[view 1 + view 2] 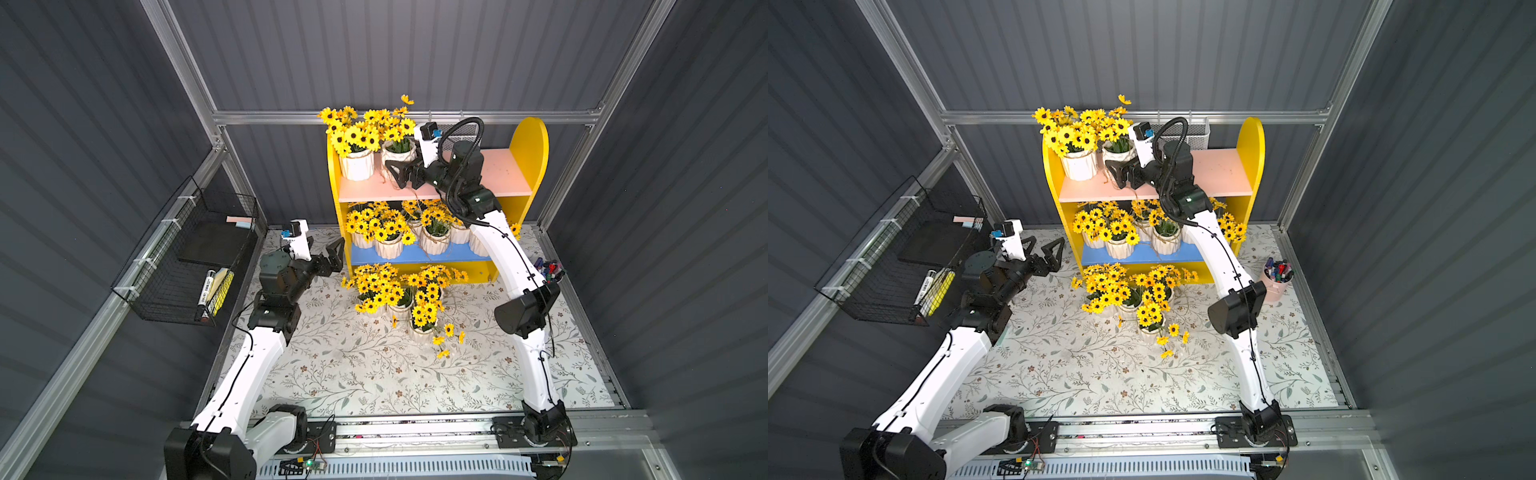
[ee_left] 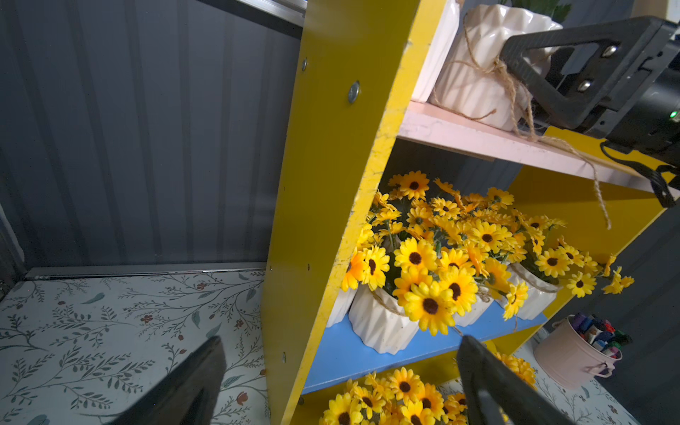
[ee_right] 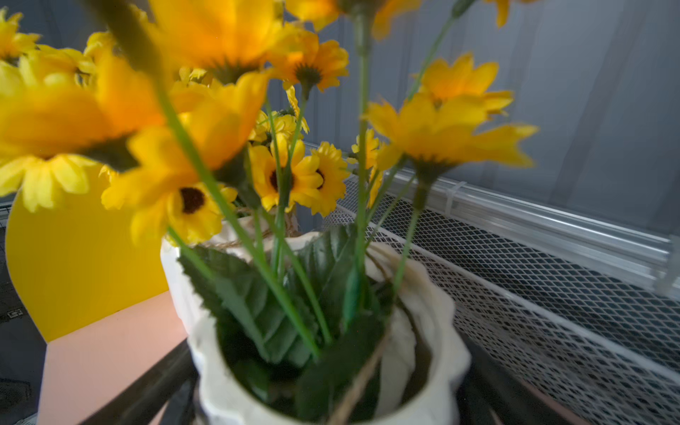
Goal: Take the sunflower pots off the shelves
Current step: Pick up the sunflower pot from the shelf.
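The shelves (image 1: 530,145) stand at the back of the table, with a pink upper board (image 1: 503,174) and a blue lower board (image 1: 415,254). Two sunflower pots (image 1: 356,164) (image 1: 398,156) stand on the pink board. My right gripper (image 1: 395,161) is open, and the right-hand pot (image 3: 434,331) sits between its fingers (image 3: 147,386). Several more pots (image 1: 388,247) crowd the blue board. Four others (image 1: 399,309) stand on the table in front. My left gripper (image 1: 322,255) hangs open and empty beside the shelves' left panel (image 2: 331,184), level with the blue board.
A black wire basket (image 1: 187,266) hangs on the left wall, close to my left arm. A pink cup of pens (image 1: 1277,282) stands right of the shelves. A white mesh basket (image 3: 552,312) sits behind the upper board. Twine (image 2: 596,184) dangles off the pink board.
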Controlling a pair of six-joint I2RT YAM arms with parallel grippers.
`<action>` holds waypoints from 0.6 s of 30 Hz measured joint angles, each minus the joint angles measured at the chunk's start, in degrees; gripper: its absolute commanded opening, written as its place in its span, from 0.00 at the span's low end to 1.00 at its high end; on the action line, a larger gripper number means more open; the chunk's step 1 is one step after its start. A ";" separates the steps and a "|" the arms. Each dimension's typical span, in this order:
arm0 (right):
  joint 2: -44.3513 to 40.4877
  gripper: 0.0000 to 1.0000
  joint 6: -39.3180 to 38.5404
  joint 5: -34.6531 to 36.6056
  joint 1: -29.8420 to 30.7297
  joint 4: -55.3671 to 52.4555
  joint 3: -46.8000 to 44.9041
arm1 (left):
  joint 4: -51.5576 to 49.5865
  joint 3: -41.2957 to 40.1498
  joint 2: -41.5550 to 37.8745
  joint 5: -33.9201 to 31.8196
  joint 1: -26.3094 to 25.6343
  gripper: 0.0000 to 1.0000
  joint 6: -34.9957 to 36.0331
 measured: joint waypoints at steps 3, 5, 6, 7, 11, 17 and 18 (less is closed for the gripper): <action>1.03 0.99 0.44 -0.09 0.02 0.72 1.11 | 0.22 -0.11 0.00 0.07 0.00 0.99 -0.02; 1.29 0.99 0.48 -0.09 0.02 1.07 1.20 | 0.31 -0.13 0.00 0.17 0.00 1.00 0.00; 1.29 0.99 0.46 -0.04 0.02 1.07 1.20 | 0.44 -0.20 0.00 0.22 0.00 0.99 0.00; 1.29 0.97 0.46 -0.02 0.04 1.07 1.20 | 0.52 -0.22 -0.02 0.22 0.00 0.99 0.00; 1.27 0.87 0.44 0.13 0.24 1.09 1.14 | 0.96 -0.26 -0.02 0.24 0.00 1.00 0.00; -1.20 0.73 -0.24 1.62 0.79 2.25 -2.86 | 1.09 -0.26 -0.04 0.24 0.00 0.99 0.00; -2.01 0.72 -0.44 1.84 0.87 2.43 -4.09 | 1.11 -0.26 -0.04 0.24 0.00 0.99 0.00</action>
